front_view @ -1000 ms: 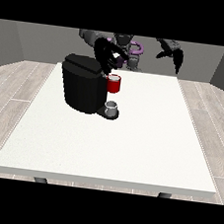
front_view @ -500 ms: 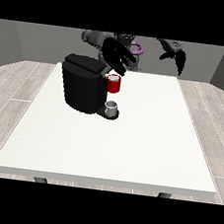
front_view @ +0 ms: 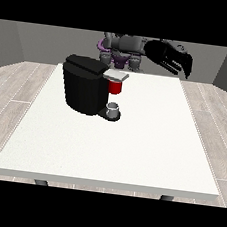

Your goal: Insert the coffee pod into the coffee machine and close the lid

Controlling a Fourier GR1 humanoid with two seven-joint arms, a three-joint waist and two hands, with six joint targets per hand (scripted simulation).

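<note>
The black coffee machine (front_view: 86, 84) stands on the white table (front_view: 131, 148), left of the middle. A grey flat lid piece (front_view: 116, 76) lies level at its front top, directly over a red thing at the machine (front_view: 115, 87). A small grey thing (front_view: 113, 109) sits on the machine's base below it; I cannot tell it for the pod. The hand at the view's right (front_view: 169, 57) hangs raised above the table's far right corner, its fingers relaxed and holding nothing. No hand shows at the view's left.
The robot's torso (front_view: 124, 49) stands behind the table's far edge, just behind the machine. Wooden floor surrounds the table.
The hand at the view's left, which hovered over the machine's top, has drawn back out of sight. The grey lid piece now shows lying level. The hand at the view's right stays raised.
</note>
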